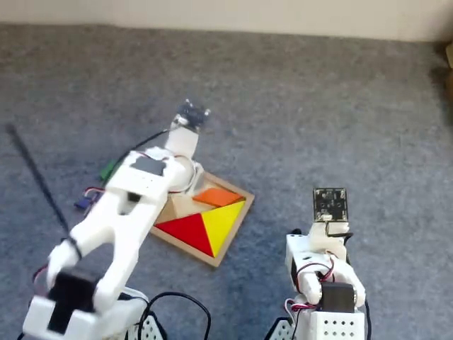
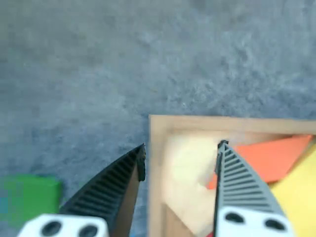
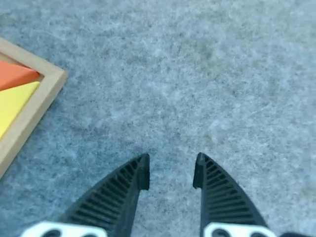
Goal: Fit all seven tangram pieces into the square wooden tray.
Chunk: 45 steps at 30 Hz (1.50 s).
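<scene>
The square wooden tray [image 1: 236, 225] lies on the grey carpet and holds a red triangle [image 1: 186, 229], a yellow triangle [image 1: 222, 219] and an orange piece [image 1: 216, 196]. My left arm [image 1: 138, 195] stretches over the tray's left part. My left gripper [image 2: 181, 155] is open and empty, with one finger outside the tray rim [image 2: 158, 148] and the other over the bare tray floor beside the orange piece [image 2: 269, 158]. A green piece [image 2: 29, 197] lies on the carpet outside the tray. My right gripper [image 3: 170, 173] hangs open and empty over carpet, to the right of the tray corner [image 3: 49, 79].
The right arm [image 1: 327, 276] sits folded back at the near right. The green piece [image 1: 107, 170] lies left of the left arm, near loose wires [image 1: 88, 198]. Black cables trail at the near edge by the left arm's base.
</scene>
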Available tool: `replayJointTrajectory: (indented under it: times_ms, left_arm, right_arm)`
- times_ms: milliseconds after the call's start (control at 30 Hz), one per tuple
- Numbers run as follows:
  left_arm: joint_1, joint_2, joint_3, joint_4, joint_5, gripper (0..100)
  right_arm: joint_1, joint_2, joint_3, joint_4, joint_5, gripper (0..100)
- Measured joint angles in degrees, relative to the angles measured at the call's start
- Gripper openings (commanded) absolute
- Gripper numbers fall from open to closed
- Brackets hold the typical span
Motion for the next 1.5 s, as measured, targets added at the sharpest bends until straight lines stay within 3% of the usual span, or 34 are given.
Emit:
replayJointTrajectory:
  times_ms: [133,267,500,700,833,1367,1500]
  left_arm:
    - [-7.21,-10.46,0.0,3.6,-0.97,24]
    - [-14.51,-18.37,0.0,9.85,-8.44,25]
    - [-26.46,-20.04,0.0,17.23,-16.18,33]
    - [-30.42,-19.34,0.0,19.6,-19.25,33]
    - [-31.3,-11.78,-1.67,19.69,-21.71,33]
    - [-31.3,32.88,-29.54,19.69,-26.99,32]
    - [-31.38,40.0,-35.34,19.87,-27.16,21]
  right_arm:
    - [0.0,0.0,0.0,0.0,0.0,15.6]
    - [0.0,0.0,0.0,0.0,0.0,15.6]
    - [0.0,0.0,0.0,0.0,0.0,15.6]
    - [0.0,0.0,0.0,0.0,0.0,15.6]
    - [0.0,0.0,0.0,0.0,0.0,15.6]
    - [0.0,0.0,0.0,0.0,0.0,15.6]
    - [0.0,0.0,0.0,0.0,0.0,15.6]
